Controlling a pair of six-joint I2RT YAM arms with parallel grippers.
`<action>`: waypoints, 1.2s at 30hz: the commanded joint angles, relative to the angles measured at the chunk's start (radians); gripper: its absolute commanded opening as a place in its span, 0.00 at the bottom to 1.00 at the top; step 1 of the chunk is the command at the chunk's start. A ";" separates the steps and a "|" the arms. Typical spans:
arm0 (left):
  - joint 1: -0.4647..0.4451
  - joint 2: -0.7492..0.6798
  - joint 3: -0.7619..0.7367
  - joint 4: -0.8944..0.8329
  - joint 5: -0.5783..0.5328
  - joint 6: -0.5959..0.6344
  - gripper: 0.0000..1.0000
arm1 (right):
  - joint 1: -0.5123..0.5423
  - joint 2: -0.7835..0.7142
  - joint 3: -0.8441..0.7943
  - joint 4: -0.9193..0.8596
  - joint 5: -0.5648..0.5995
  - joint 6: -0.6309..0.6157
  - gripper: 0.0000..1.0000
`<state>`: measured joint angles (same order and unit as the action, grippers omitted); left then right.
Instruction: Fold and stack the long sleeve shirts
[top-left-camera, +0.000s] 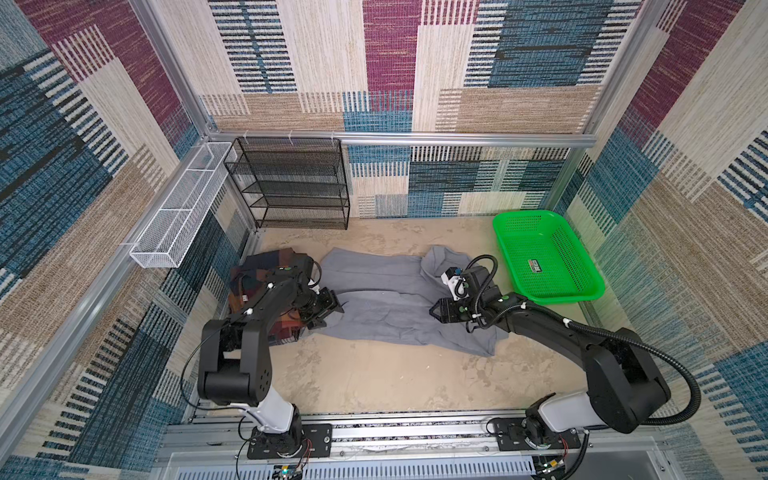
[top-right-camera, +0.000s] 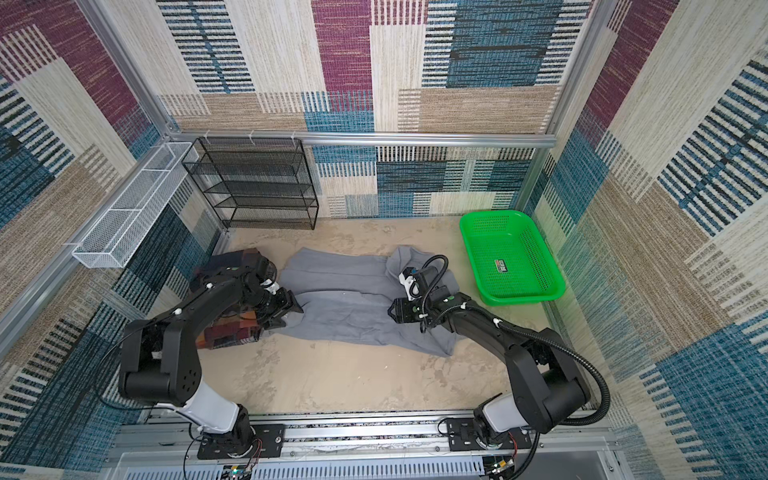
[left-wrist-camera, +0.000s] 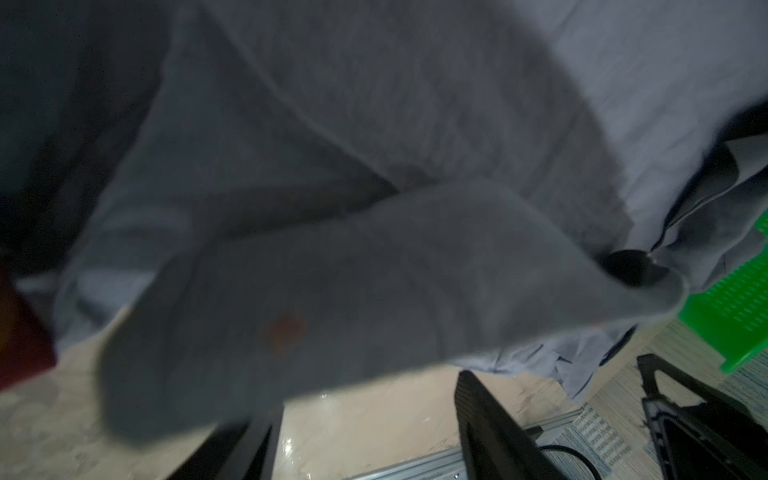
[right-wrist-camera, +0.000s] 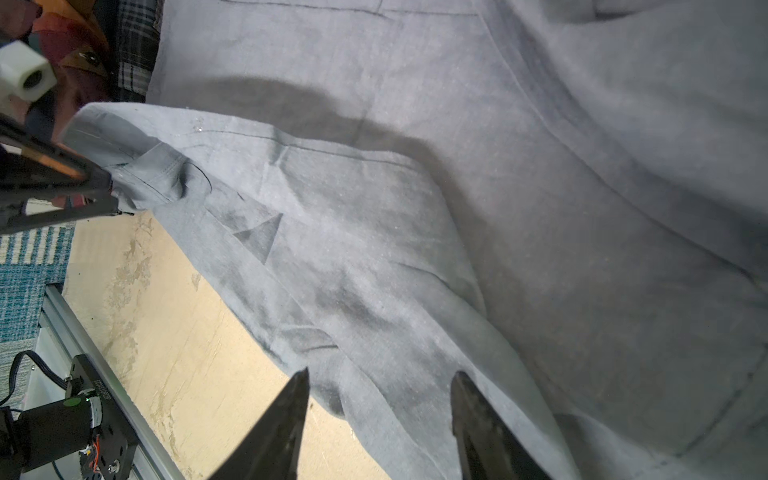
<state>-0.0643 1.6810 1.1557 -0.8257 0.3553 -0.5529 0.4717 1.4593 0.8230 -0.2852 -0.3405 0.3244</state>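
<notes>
The near edge of the table (top-left-camera: 374, 382) is bare, sandy and mottled. Mid-table, the left gripper (top-left-camera: 332, 316) sits at the gray shirt's (top-left-camera: 386, 286) cuff, jaws parted and holding nothing. Facing it, the right gripper (top-left-camera: 434, 312) hangs over the soft, rumpled cloth, jaws apart too, empty. The plaid shirt (top-left-camera: 249, 282) lies in a compact, blocky bundle at the left edge. In the far right corner sits the green mesh basket (top-left-camera: 557, 298).

My top cams sit high at the front, looking down & fwd over the whole counter (top-left-camera: 374, 374); near-identical views. Wrist cams ride v. close: left looks past left gripper (left-wrist-camera: 365, 395), blurry; right past right gripper (right-wrist-camera: 382, 372), sharp. All four share the gray shirt (top-right-camera: 345, 307).
</notes>
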 joint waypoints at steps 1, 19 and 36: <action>0.003 0.104 0.099 -0.054 -0.066 0.047 0.69 | 0.001 0.029 -0.003 0.024 0.006 -0.013 0.57; 0.035 0.211 0.143 -0.085 0.016 0.072 0.69 | 0.042 -0.089 -0.092 0.050 0.015 0.110 0.57; 0.014 -0.174 -0.281 -0.034 0.195 0.036 0.70 | 0.036 -0.164 -0.234 -0.063 0.181 0.157 0.61</action>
<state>-0.0502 1.5711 0.8909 -0.8272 0.4995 -0.5171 0.5083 1.3506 0.5915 -0.2726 -0.2321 0.4599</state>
